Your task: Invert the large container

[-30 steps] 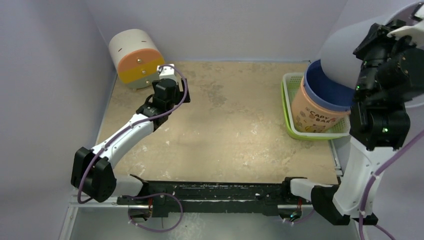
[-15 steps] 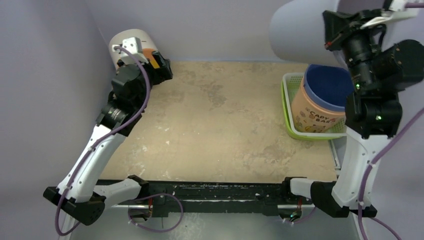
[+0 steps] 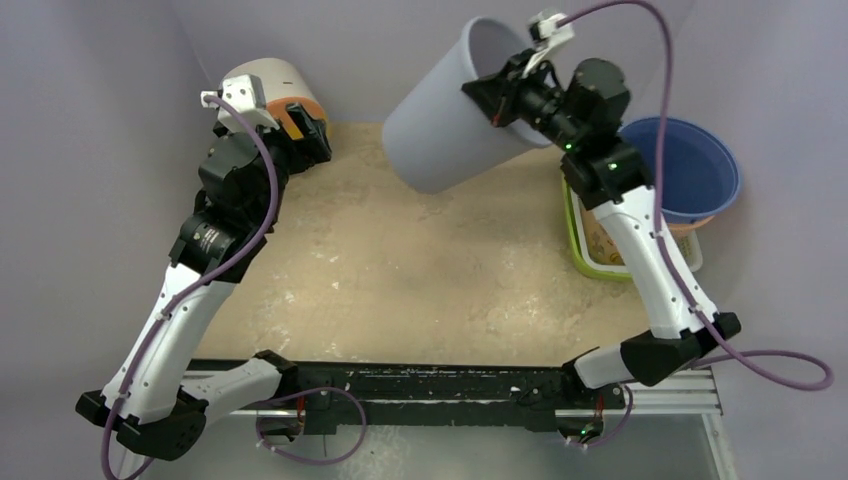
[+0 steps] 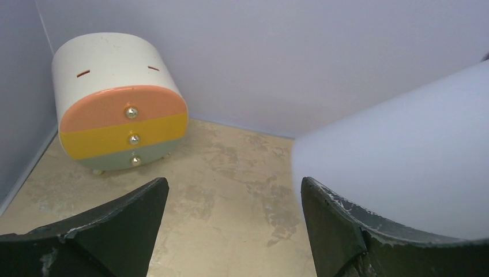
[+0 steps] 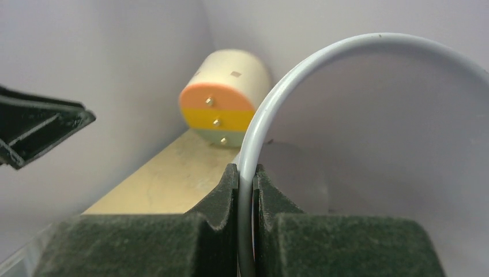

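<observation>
Pinching the large container [image 3: 445, 125] by its rim, tilted in the air above the far table [image 3: 420, 280], right gripper [image 5: 246, 184] could lose it mid-flip since the thin-edge hold may slip; left gripper [image 4: 230, 225] spread wide and empty.

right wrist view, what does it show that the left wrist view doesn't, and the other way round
Only the right wrist view: the right gripper pinched shut on the rim of the large container, and the container's inside. Only the left wrist view: the container's outer wall. Both: the left gripper, the container itself, the drawer box with orange, yellow and green fronts, and the table.
</observation>
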`<state>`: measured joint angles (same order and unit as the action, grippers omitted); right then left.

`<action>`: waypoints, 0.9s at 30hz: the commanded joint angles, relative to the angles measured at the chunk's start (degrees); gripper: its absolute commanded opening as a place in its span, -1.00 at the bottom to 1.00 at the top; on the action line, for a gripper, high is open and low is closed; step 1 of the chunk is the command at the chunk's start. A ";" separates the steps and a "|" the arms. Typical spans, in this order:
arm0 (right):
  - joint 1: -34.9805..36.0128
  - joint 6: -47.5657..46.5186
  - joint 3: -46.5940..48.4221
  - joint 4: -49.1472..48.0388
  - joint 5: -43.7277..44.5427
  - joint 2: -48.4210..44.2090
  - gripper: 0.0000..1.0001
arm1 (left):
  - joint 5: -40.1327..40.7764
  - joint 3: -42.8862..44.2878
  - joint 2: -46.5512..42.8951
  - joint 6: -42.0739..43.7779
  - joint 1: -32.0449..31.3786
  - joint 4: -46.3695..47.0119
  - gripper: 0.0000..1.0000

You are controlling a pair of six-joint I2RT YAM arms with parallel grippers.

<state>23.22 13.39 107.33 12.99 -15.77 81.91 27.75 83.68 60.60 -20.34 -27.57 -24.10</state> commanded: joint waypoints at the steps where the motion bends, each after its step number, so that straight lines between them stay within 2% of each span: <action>1: 3.50 3.56 -9.10 -20.07 -1.20 -1.97 -1.00 | 0.94 2.65 -1.70 0.24 -0.38 -0.42 0.64; 4: 5.73 8.67 -18.64 -30.95 -1.54 -1.29 -1.00 | 0.30 3.36 -2.15 -0.29 -0.38 -0.01 0.63; 7: 9.14 11.53 -23.35 -37.84 -1.51 1.62 -1.00 | -0.29 4.99 -1.56 -0.23 -0.37 -0.47 0.63; 13: 16.97 13.79 -22.25 -45.14 0.23 9.17 -1.00 | -0.42 5.72 -0.64 0.04 -0.38 -0.86 0.62; 17: 18.69 18.08 -22.62 -52.10 -0.20 12.14 -1.00 | -1.02 7.38 0.17 0.44 -0.38 -1.30 0.62; 21: 18.70 28.92 -28.60 -69.01 -3.22 14.23 -1.00 | -1.48 10.47 1.36 1.34 -0.38 -2.79 0.61; 27: 19.23 45.75 -30.53 -92.34 -7.09 22.74 -1.00 | -1.62 15.22 3.60 2.39 -0.38 -5.02 0.61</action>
<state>42.54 45.41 77.06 -52.77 -19.99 101.56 26.98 94.48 63.35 -19.73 -27.57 -28.97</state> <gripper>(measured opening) 0.060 0.807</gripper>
